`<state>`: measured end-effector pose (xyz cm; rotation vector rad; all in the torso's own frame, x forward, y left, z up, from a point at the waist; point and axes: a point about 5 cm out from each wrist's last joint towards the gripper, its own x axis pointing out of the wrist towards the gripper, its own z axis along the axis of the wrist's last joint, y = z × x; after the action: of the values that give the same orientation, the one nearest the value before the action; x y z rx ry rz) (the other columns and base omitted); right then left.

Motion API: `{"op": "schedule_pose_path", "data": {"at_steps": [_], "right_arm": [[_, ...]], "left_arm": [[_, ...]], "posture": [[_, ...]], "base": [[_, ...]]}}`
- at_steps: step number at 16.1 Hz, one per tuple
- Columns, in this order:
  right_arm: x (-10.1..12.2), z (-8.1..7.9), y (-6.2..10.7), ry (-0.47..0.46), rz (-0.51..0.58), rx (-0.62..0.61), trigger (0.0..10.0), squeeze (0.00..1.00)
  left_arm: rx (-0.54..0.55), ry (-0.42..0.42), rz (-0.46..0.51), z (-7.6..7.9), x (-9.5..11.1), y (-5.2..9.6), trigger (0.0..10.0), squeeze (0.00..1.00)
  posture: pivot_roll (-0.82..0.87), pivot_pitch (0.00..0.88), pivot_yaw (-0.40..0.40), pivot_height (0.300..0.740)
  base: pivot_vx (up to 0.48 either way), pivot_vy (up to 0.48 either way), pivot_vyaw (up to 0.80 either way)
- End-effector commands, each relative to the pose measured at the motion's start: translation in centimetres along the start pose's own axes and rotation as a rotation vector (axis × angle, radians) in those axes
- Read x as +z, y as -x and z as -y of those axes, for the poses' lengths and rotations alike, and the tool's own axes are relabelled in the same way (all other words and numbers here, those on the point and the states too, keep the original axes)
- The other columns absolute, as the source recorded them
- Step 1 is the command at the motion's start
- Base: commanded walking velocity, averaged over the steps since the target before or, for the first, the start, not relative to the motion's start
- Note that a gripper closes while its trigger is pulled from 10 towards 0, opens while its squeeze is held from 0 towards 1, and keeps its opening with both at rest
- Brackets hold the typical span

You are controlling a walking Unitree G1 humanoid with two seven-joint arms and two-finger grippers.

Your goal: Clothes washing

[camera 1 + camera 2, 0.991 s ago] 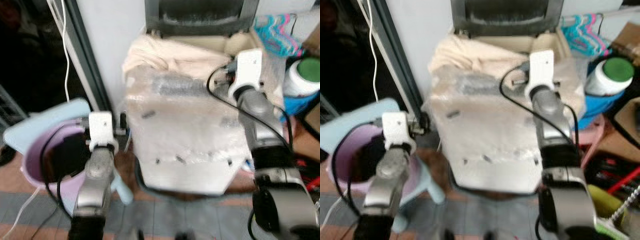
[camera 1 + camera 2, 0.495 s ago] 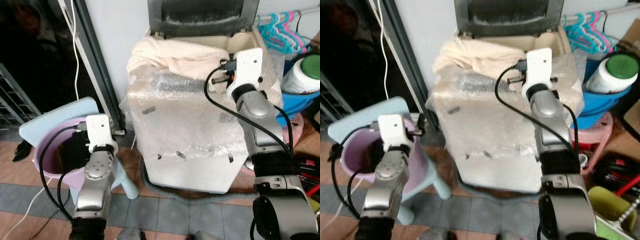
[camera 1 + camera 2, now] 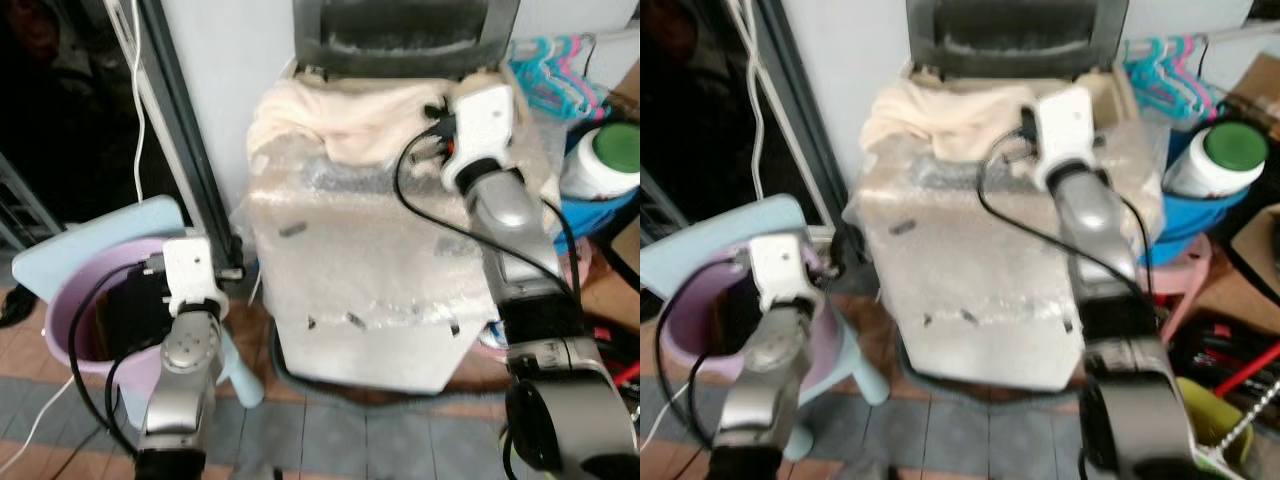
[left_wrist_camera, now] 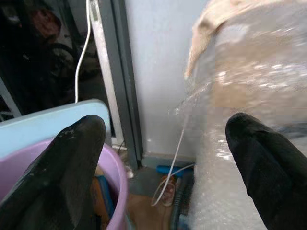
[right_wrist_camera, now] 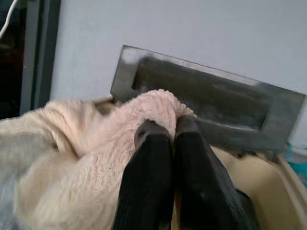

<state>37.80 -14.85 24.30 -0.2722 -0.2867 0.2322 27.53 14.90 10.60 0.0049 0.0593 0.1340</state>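
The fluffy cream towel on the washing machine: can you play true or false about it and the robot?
1. The right end effector pinches the fluffy cream towel. True.
2. The left end effector is shut. False: its fingers are wide apart.
3. The bubble-wrapped white washing machine has its dark lid up. True.
4. The round purple plastic bucket sits on top of the machine. False: it sits lower down, on the robot's left.
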Motion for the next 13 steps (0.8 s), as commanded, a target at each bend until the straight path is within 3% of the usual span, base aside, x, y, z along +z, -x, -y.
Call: {"op": "schedule_pose_path", "data": {"at_steps": [1,2,3,5,6,7,10,12,13], "right_arm": [[1.1,-0.4,-1.0,0.025,0.028,0.015,10.0,0.0],[2.1,-0.3,-2.5,0.069,0.014,-0.009,10.0,0.0],[3.1,0.2,-3.5,0.055,0.021,-0.059,10.0,0.0],[5.8,2.7,-4.8,0.01,0.064,-0.259,10.0,0.0],[5.6,3.6,-4.9,-0.018,0.029,-0.318,10.0,0.11],[3.6,3.7,-4.6,-0.08,-0.079,-0.312,10.0,1.0],[-1.2,2.8,-2.8,0.059,-0.224,-0.196,10.0,1.0],[-3.0,3.3,-0.9,0.111,-0.233,-0.183,10.0,1.0],[-3.4,3.4,-0.1,0.127,-0.236,-0.18,10.0,0.72]], "left_arm": [[0.012,-0.006,0.007,-0.3,0.3,-0.1,10.0,0.0],[0.007,-0.005,0.007,-0.1,0.3,-0.2,10.0,0.0],[0.006,-0.004,0.007,0.0,0.4,-0.3,10.0,0.0],[0.003,0.002,-0.002,0.2,0.3,-0.3,10.0,0.0],[0.004,0.0,-0.01,0.3,0.2,-0.1,10.0,0.0],[0.009,0.002,-0.015,0.3,0.1,-0.1,10.0,0.0],[0.021,0.004,-0.024,0.1,0.0,0.0,10.0,0.0],[0.011,-0.003,-0.032,0.2,-0.1,0.0,10.0,0.0],[0.006,-0.006,-0.034,0.2,-0.1,-0.1,10.0,0.0]], "posture": [[-0.03,0.0,0.053,0.74],[-0.03,0.0,0.054,0.74],[-0.03,0.0,0.054,0.74],[-0.02,0.0,0.05,0.74],[-0.02,0.0,0.05,0.74],[-0.02,0.0,0.043,0.74],[-0.02,0.0,0.043,0.74],[-0.03,0.0,0.056,0.74],[-0.04,0.0,0.066,0.74]], "base": [[0.277,0.0,0.0],[0.277,0.0,0.0],[0.274,0.0,0.0],[0.0,0.0,0.0],[0.0,0.0,0.0],[0.0,0.0,0.0],[0.0,0.0,0.0],[0.0,0.0,0.0],[0.0,0.0,0.0]]}}
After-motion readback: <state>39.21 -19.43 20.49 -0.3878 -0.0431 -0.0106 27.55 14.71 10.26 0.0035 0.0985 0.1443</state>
